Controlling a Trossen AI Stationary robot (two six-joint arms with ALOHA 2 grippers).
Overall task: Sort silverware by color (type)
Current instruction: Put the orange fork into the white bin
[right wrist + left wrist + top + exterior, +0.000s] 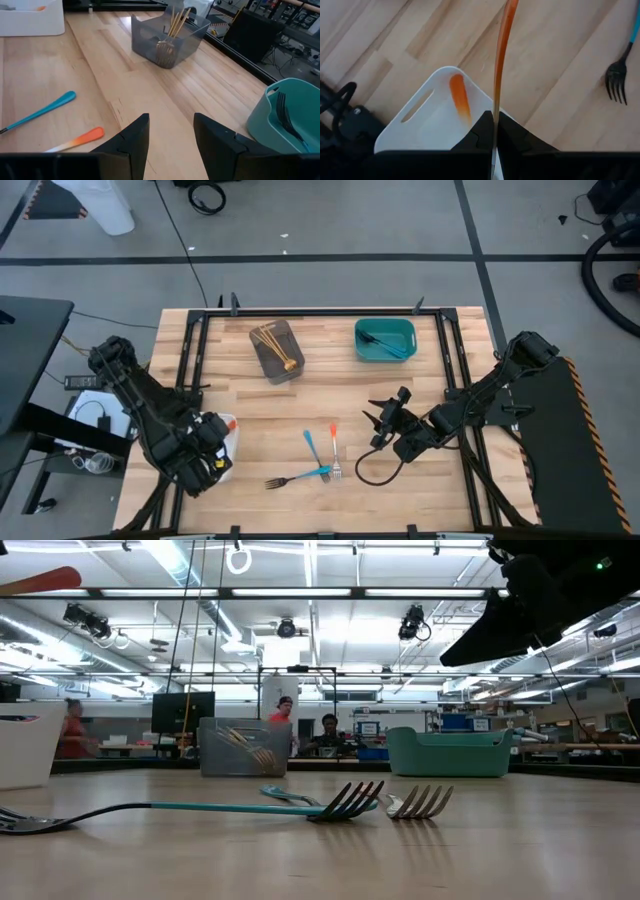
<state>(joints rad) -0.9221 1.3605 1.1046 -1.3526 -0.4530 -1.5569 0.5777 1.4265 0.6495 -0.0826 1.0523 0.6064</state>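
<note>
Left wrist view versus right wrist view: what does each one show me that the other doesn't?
Only the left wrist view shows the left claw shut on an orange-handled fork above the white tray. Only the right wrist view shows the open right claw, the grey tray of gold forks and the teal tray. Both show the wooden table.

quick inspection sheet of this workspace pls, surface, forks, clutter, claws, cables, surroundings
surface: wooden table, black frame around it.
job's things: gold forks in the grey tray; dark forks in the teal tray; one orange-handled fork in the white tray; loose on the table, an orange-handled fork and two blue-handled forks.
clutter: nothing seen.
claws: left claw shut on an orange-handled fork over the white tray; right claw open, empty, above the table.
cables: black cable looping on the table by the right arm.
surroundings: people and monitors beyond the table.
</note>
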